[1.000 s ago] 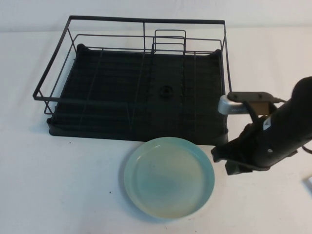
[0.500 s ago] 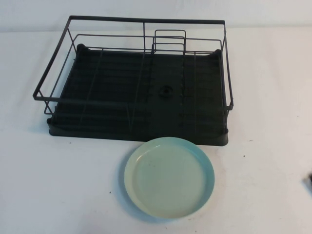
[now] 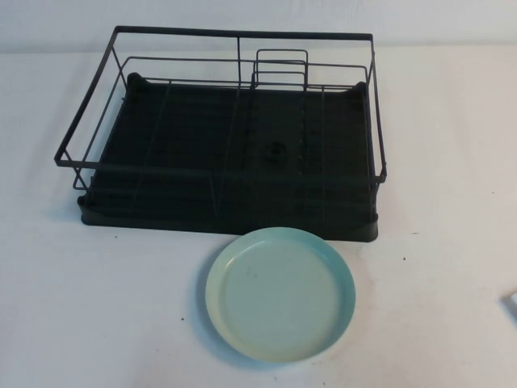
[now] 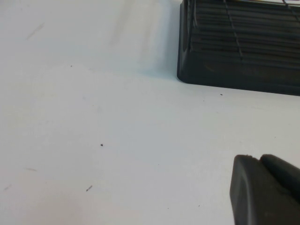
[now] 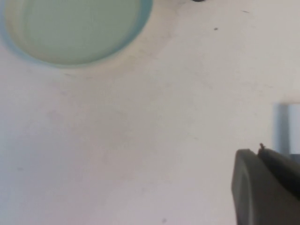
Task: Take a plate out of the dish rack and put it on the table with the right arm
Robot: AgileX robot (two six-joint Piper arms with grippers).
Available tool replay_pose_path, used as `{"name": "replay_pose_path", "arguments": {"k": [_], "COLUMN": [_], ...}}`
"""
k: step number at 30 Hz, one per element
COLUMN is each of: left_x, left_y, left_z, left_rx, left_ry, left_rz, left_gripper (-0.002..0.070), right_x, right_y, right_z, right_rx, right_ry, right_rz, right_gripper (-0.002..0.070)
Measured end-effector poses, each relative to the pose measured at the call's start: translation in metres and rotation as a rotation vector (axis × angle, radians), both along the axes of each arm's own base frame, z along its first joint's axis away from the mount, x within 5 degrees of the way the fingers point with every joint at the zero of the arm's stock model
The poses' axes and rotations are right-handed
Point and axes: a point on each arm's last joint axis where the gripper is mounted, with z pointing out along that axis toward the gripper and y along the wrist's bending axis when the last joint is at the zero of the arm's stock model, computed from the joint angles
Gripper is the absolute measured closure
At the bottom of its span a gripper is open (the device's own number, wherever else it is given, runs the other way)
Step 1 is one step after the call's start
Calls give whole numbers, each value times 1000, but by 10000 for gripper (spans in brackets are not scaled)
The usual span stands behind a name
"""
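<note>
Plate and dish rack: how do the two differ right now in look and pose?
The plate is round, glossy mint-green and lies flat; the dish rack is rectangular, black wire with a tray base. The plate is far smaller than the rack. Both rest on the table, the plate just in front. The left gripper and right gripper hang over bare table.

Bright even light, soft shadows, wrist blur
</note>
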Motion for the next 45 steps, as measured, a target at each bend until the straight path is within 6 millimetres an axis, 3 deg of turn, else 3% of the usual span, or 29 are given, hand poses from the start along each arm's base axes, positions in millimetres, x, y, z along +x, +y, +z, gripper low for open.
{"name": "replay_pose_path", "arguments": {"k": [4, 8, 14, 21, 36, 45], "left_x": [0, 0, 0, 0, 0, 0], "left_y": [0, 0, 0, 0, 0, 0], "left_z": [0, 0, 0, 0, 0, 0], "left_rx": [0, 0, 0, 0, 0, 0], "left_ry": [0, 0, 0, 0, 0, 0], "left_rz": [0, 0, 0, 0, 0, 0], "left_gripper": [678, 678, 678, 678, 678, 678], "right_x": [6, 4, -6, -16, -17, -19], "right_y": [-9, -22, -40, -43, -41, -35], "right_z": [-40, -69, -88, -97, -116, -128], "right_rx": [-75, -8, 57, 158, 212, 149], "right_ry": [-116, -297, -621, -798, -599, -470], "right_rz": [-38, -180, -422, -494, -534, -450], "right_gripper": [694, 694, 694, 694, 694, 694]}}
